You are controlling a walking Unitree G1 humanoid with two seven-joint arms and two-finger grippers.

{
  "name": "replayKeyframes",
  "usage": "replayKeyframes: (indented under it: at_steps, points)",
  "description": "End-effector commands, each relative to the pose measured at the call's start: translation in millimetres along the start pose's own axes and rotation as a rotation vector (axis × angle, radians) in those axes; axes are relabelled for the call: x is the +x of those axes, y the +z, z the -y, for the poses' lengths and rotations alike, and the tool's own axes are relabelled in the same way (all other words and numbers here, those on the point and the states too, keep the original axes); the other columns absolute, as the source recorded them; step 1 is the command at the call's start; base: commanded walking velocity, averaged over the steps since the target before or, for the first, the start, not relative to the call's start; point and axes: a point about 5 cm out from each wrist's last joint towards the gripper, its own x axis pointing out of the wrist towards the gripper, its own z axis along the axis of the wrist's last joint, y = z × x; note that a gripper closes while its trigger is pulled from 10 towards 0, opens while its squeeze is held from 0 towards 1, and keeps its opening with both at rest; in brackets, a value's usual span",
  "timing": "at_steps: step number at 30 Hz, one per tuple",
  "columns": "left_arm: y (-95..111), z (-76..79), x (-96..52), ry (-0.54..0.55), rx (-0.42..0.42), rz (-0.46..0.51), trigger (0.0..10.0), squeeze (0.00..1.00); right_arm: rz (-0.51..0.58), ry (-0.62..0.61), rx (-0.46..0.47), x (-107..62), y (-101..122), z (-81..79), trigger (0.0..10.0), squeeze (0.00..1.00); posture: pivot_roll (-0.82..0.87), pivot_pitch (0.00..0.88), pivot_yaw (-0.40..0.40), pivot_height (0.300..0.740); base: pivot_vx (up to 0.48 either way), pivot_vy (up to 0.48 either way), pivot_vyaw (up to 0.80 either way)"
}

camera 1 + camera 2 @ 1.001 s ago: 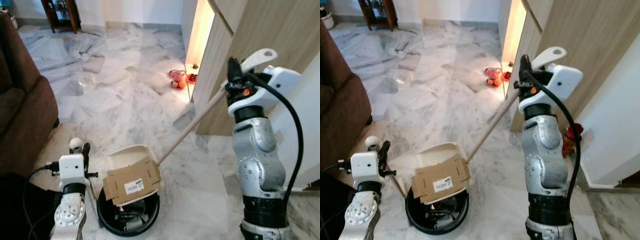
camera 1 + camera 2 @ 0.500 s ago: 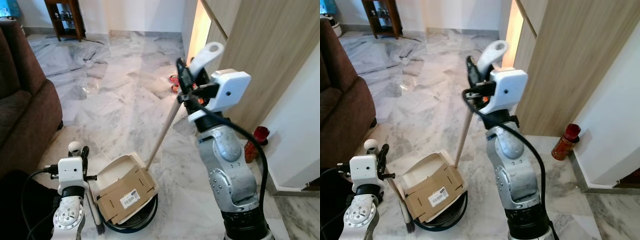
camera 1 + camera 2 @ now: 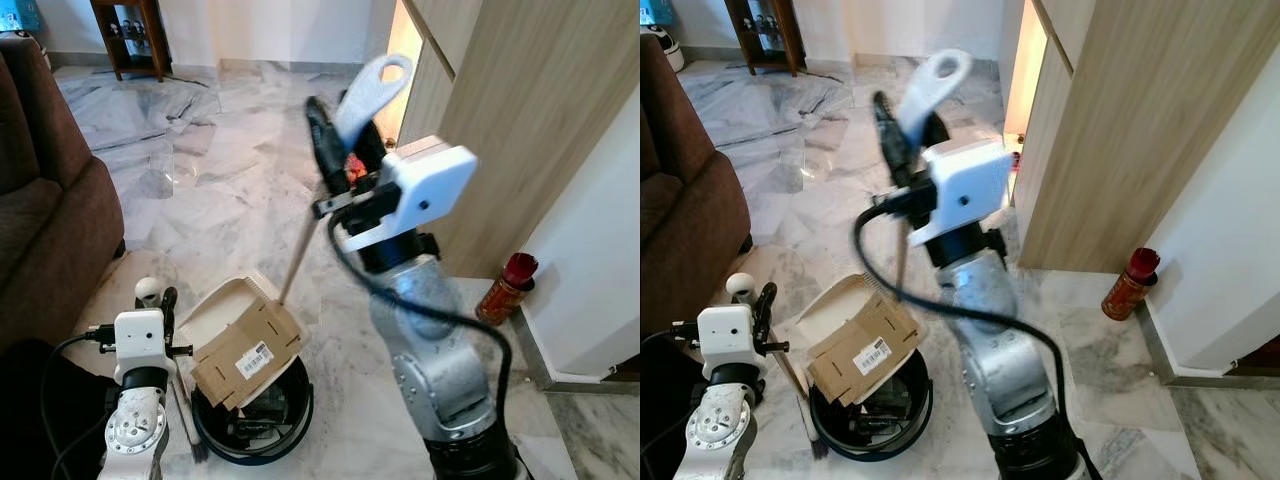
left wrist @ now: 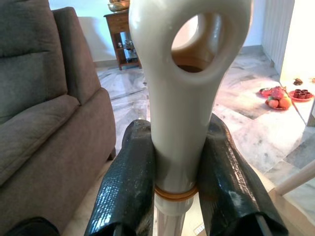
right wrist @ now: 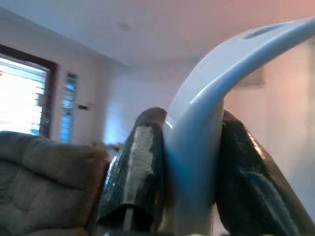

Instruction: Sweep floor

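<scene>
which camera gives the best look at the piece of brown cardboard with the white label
The left eye view: the flat brown cardboard piece lies unobstructed over the black bin. The right eye view shows it too; the wrist views show gripped handles.

White dustpan (image 3: 225, 305) w/ long wooden handle, tilted over black bin (image 3: 255, 425), cardboard (image 3: 245, 352) on it.

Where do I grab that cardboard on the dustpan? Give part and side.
Pinch the near edge of the cardboard from the robot's side: the flat sheet lies tilted on the dustpan, and that edge hangs free over the bin.
</scene>
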Motion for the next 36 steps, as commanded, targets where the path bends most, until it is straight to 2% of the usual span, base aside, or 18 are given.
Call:
replayKeyframes:
  at_steps: [1, 3, 5, 10, 15, 23, 36]
  points:
    - [10, -3.2, 4.7, -0.002, 0.011, 0.058, 10.0, 0.0, 0.127, 0.066, -0.083, 2.7, 20, -8.2, 10.0, 0.0, 0.2, 0.06, -0.017, 0.74, 0.0, 0.0, 0.0]
    - [10, -3.2, 4.7, -0.002, 0.011, 0.058, 10.0, 0.0, 0.127, 0.066, -0.083, 2.7, 20, -8.2, 10.0, 0.0, 0.2, 0.06, -0.017, 0.74, 0.0, 0.0, 0.0]
    - [11, -2.9, 5.2, -0.003, 0.009, 0.061, 10.0, 0.0, 0.142, 0.143, -0.156, -0.5, 19, -17.7, 10.0, 0.0, 0.21, 0.062, -0.017, 0.74, 0.0, 0.0, 0.0]
    - [12, -3.0, 6.1, -0.002, 0.009, 0.065, 10.0, 0.0, 0.17, 0.174, -0.194, -1.5, 20, -23.2, 10.0, 0.0, 0.21, 0.068, -0.015, 0.74, 0.0, 0.0, 0.0]
    - [12, -3.1, 6.3, -0.002, 0.009, 0.065, 10.0, 0.0, 0.177, 0.172, -0.196, -1.3, 21, -24.0, 10.0, 0.0, 0.21, 0.07, -0.015, 0.74, 0.0, 0.0, 0.0]
    - [13, -4.6, 8.0, 0.002, 0.012, 0.07, 10.0, 0.0, 0.193, 0.254, -0.143, -3.1, 21, -39.8, 10.0, 0.0, 0.21, 0.079, -0.015, 0.74, 0.0, 0.0, 0.0]
    - [13, -4.2, 8.1, 0.004, 0.008, 0.07, 10.0, 0.0, 0.218, 0.295, -0.206, -6.3, 19, -45.2, 10.0, 0.0, 0.22, 0.068, -0.021, 0.74, 0.0, 0.0, 0.0]
